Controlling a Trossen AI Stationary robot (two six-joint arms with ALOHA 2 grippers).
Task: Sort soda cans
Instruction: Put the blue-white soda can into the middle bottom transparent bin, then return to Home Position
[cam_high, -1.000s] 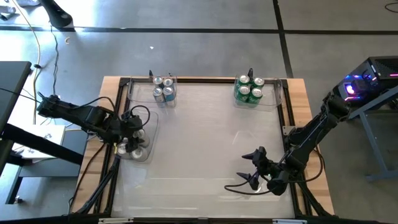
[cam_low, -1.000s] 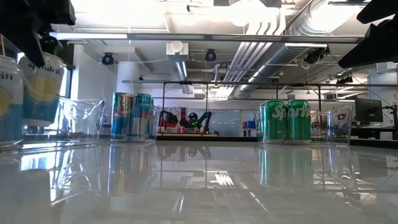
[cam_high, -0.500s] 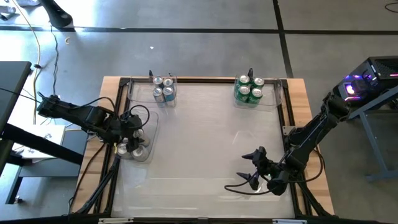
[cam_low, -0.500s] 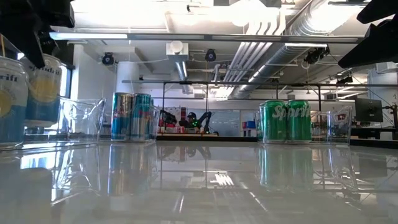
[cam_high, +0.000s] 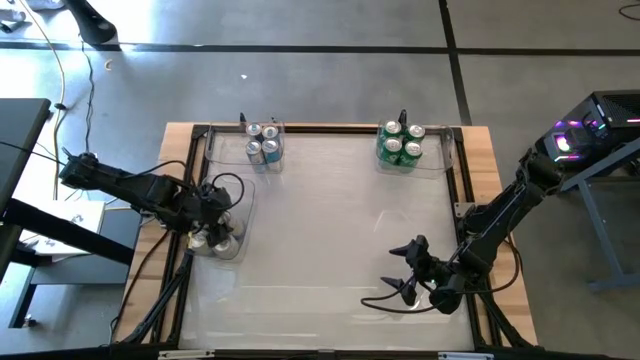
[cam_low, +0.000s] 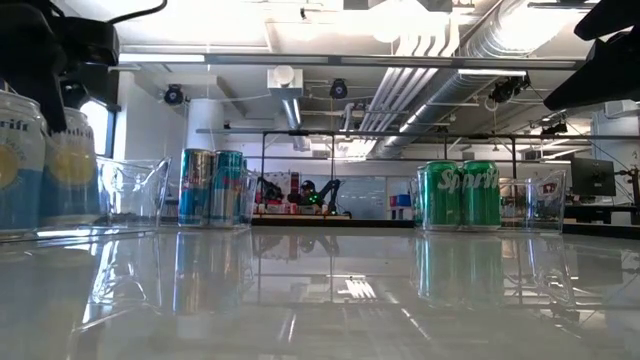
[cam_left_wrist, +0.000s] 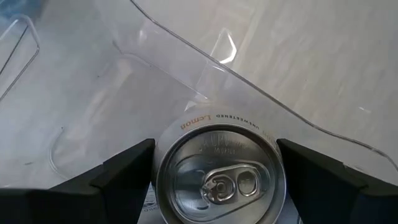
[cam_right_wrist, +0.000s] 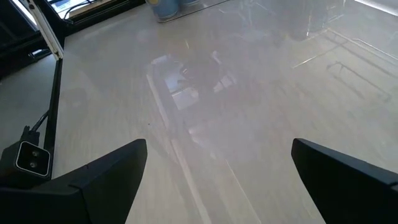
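My left gripper (cam_high: 212, 218) (cam_left_wrist: 217, 186) is over the clear tray (cam_high: 243, 205) at the table's left edge, shut on a pale blue lemon soda can (cam_left_wrist: 219, 177) (cam_low: 72, 165) with a silver top. Other cans (cam_high: 222, 241) stand in that tray, one of them (cam_low: 15, 160) close to the low camera. Blue and silver cans (cam_high: 262, 145) (cam_low: 212, 187) stand in a tray at the far left. Green cans (cam_high: 402, 143) (cam_low: 460, 194) stand in a tray at the far right. My right gripper (cam_high: 400, 271) (cam_right_wrist: 214, 180) waits open near the near right corner, over bare table. My left gripper pinches the lemon can between its two fingers, one finger (cam_left_wrist: 124, 171) on each side of the can's upper wall just under the rim (cam_left_wrist: 163, 163). The fingers come from above, pointing down. The can is upright, its base down at the tray floor among the other cans.
The clear tray's wall (cam_left_wrist: 249, 81) rises right beside the held can. A dark frame rail (cam_high: 330, 128) runs along the table's far edge, and cables (cam_high: 385, 296) trail by the right gripper. The wide glossy middle of the table (cam_high: 330, 230) lies between the trays.
My left gripper has moved down with the lemon can. In the low view the can hung tilted above the tray a second ago; now it is lower and upright beside the neighbouring can.
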